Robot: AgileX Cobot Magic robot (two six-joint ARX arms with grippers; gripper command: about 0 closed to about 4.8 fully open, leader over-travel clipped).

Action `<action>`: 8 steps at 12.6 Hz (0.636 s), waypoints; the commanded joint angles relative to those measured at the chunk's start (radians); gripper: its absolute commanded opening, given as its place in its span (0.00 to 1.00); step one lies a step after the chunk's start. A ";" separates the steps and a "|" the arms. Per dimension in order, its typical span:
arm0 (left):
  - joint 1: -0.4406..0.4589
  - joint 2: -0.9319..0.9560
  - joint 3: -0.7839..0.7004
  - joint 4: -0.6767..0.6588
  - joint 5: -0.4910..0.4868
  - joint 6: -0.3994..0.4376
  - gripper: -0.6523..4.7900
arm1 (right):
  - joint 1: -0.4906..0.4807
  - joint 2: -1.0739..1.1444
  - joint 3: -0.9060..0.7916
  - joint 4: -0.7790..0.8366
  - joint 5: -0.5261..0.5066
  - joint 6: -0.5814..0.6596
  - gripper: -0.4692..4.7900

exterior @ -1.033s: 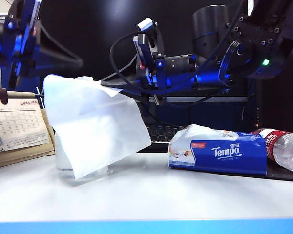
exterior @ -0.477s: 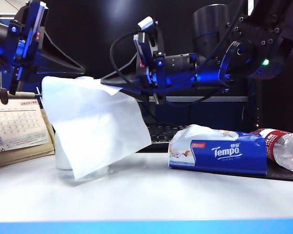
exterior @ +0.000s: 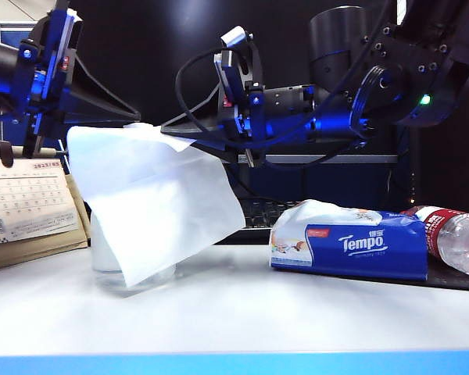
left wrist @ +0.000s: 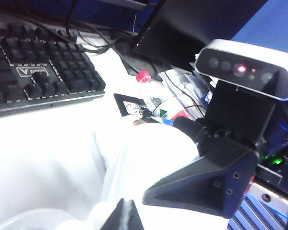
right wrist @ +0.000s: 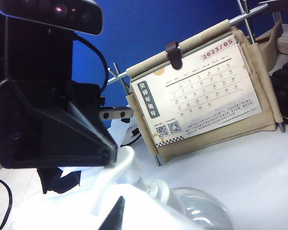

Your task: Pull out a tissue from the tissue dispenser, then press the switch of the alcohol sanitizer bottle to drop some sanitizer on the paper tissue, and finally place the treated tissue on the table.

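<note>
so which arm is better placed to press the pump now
Left, probably. The left gripper, shut, sits just above the draped tissue where the alcohol sanitizer bottle stands. The right gripper is shut on the tissue's upper corner, holding it over the bottle, so it is occupied.

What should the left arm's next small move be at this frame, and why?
Probably a short push down on the switch. The right gripper holds the tissue draped over the alcohol sanitizer bottle, and the shut left gripper sits just above the covered pump top, where the right wrist view shows its tip next to the white pump head. No pressing is visible yet.
</note>
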 commanded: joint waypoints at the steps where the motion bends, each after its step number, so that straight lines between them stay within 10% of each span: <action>1: -0.001 0.006 0.031 -0.065 -0.011 0.008 0.11 | 0.000 -0.003 0.003 0.021 -0.001 0.005 0.08; 8: -0.043 0.013 0.068 -0.124 -0.078 0.054 0.11 | 0.000 -0.003 0.003 0.027 -0.002 0.010 0.08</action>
